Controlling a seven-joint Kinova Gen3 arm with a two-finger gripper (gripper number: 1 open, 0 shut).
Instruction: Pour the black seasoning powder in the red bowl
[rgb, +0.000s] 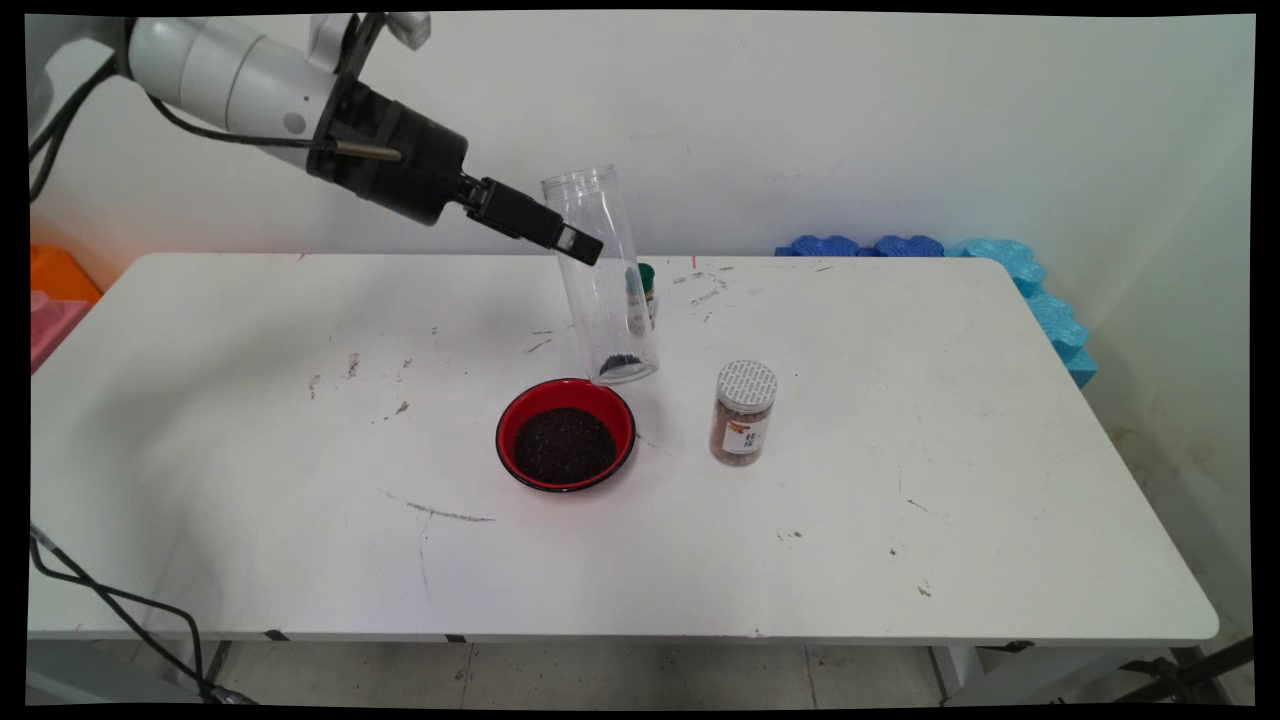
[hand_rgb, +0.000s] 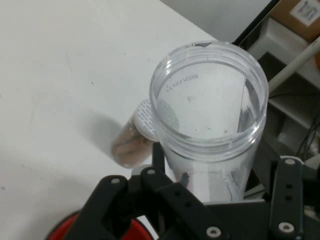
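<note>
Now clear jar (rgb: 608, 290) in gripper (rgb: 572, 242)

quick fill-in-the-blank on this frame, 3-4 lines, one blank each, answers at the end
1. The gripper holds a clear plastic jar that is open at the ____.
2. The dark grains lie in a ____ bowl.
3. The small jar with the white lid stands to the bowl's ____ in the main view.
4. A few dark grains sit at the ____ of the clear jar.

Answers: top; red; right; bottom

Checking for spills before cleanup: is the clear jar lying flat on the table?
No, the clear jar is nearly upright, slightly tilted, held by the gripper behind the red bowl.
</note>
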